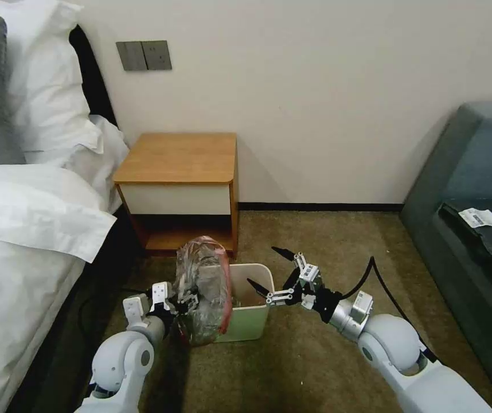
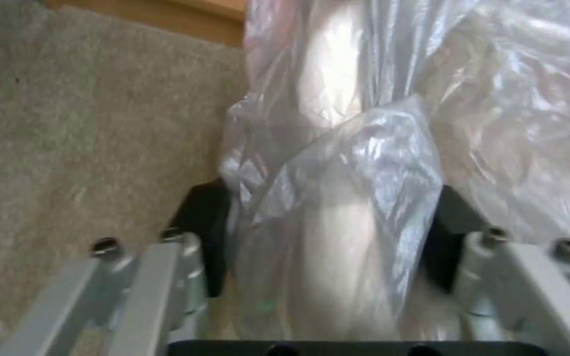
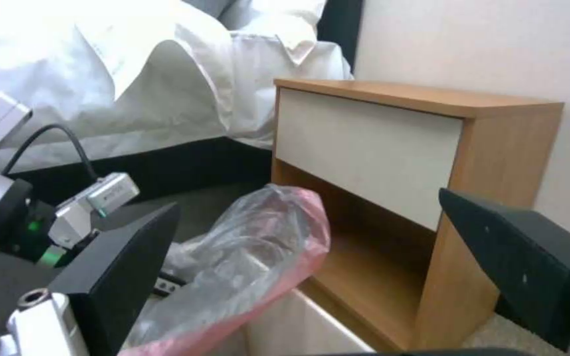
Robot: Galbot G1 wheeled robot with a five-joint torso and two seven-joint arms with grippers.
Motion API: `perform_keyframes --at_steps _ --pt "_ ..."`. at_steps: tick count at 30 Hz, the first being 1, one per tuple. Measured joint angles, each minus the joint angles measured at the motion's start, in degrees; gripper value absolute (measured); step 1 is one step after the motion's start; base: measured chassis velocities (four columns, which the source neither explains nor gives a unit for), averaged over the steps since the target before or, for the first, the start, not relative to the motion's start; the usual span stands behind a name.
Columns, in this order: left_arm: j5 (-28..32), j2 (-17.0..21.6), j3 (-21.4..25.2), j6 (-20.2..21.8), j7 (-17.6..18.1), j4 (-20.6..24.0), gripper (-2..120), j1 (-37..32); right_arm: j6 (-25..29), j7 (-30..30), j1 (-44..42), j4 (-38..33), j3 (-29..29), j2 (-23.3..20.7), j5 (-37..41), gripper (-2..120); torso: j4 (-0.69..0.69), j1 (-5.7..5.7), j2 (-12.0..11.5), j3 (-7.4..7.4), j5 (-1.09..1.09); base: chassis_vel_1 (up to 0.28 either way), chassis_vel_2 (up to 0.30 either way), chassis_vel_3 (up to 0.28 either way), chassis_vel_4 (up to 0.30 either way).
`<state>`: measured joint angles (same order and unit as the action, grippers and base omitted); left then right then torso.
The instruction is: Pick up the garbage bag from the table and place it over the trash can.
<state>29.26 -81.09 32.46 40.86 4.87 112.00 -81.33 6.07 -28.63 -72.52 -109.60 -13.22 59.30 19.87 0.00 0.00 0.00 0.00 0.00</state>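
**Bag over the bin's left edge**

The left gripper (image 1: 184,303) is closing on the garbage bag (image 1: 203,289), which is bunched and upright against the left rim of the trash can (image 1: 252,321). The bin stands on the carpet just in front of the table (image 1: 177,158). The right gripper (image 1: 270,269) hovers above the bin's right side, fingers spread wide and holding nothing.

There are two claws: the left claw (image 1: 186,304) and the right claw (image 1: 272,269). One garbage bag (image 1: 203,292) sits in the closing left claw. One trash can (image 1: 252,310) stands between the two claws. One desk (image 1: 180,158) stands beyond both claws, by the wall.
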Motion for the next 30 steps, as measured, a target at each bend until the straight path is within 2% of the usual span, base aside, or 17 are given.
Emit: perform_keyframes --at_steps 2,4,5,11,18,24,27,28,30 --pt "-0.01 -0.07 0.06 -0.21 0.06 -0.27 42 -0.04 0.02 -0.05 -0.1 -0.21 -0.07 -0.01 0.04 100 0.0 0.0 0.0 0.0 0.01 0.0 0.0 0.0 0.0" --pt "-0.01 -0.11 0.06 -0.32 0.13 -0.28 40 -0.1 0.02 -0.05 -0.13 -0.23 -0.08 -0.05 0.06 100 0.0 0.0 0.0 0.0 0.01 0.0 0.0 0.0 0.0" --pt "-0.01 -0.16 0.06 -0.44 0.26 -0.22 32 -0.17 0.02 -0.06 -0.16 -0.23 -0.08 -0.13 0.07 100 0.0 0.0 0.0 0.0 0.01 0.0 0.0 0.0 0.0" --pt "-0.03 -0.29 0.12 -1.19 1.5 0.24 10 -0.39 0.02 -0.08 -0.08 -0.23 0.4 -0.22 0.07 100 0.0 0.0 0.0 0.01 -0.01 0.0 0.0 0.0 0.0" --pt "-0.01 -0.49 0.48 -2.59 2.82 1.49 7 -1.01 0.02 0.72 0.42 -0.22 1.23 -0.02 0.16 100 0.0 0.0 0.0 0.01 -0.01 0.0 0.0 0.0 0.0" --pt "-0.62 -0.93 0.91 -4.15 3.89 2.98 7 -2.02 0.27 3.89 1.09 -0.42 2.37 0.72 0.89 100 0.0 0.0 0.0 0.01 -0.01 0.0 0.0 0.0 0.0" --pt "-2.02 -1.9 0.76 -8.11 5.88 5.24 7 -4.06 -1.01 9.89 2.0 -2.25 5.29 2.28 6.91 100 0.0 0.0 0.0 0.0 0.0 0.0 0.0 0.0 0.0" --pt "-2.02 -1.9 0.76 -8.11 5.88 5.24 7 -4.06 -1.01 9.89 2.0 -2.25 5.29 2.28 6.91 100 0.0 0.0 0.0 0.0 0.0 0.0 0.0 0.0 0.0" --pt "-4.06 -2.26 0.24 -11.18 6.15 6.67 7 -5.69 -2.6 12.49 2.97 -3.17 7.4 3.21 10.68 100 -0.01 0.0 0.0 0.0 -0.01 0.0 0.0 0.0 0.0"
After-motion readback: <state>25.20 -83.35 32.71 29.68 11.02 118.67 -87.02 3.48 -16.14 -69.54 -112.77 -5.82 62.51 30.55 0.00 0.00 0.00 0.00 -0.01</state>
